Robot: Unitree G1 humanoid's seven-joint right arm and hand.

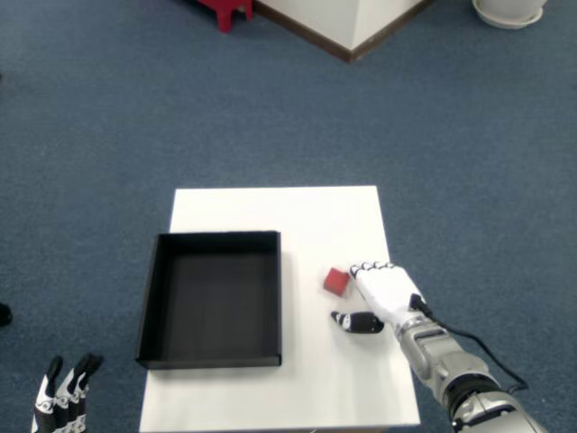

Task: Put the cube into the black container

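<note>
A small red cube (336, 281) lies on the white table (297, 216), to the right of the black container (213, 299). My right hand (383, 295) rests just right of the cube, fingertips (365, 270) curled down beside it and thumb (353, 322) stretched out below it. The hand is open and holds nothing; whether the fingertips touch the cube is unclear. The container is an empty shallow black tray on the table's left half.
My other hand (65, 397) hangs at the bottom left, off the table. Blue carpet surrounds the table. A red stool (225, 11), a white wall corner (352, 23) and a white pot base (509, 11) stand far away at the top.
</note>
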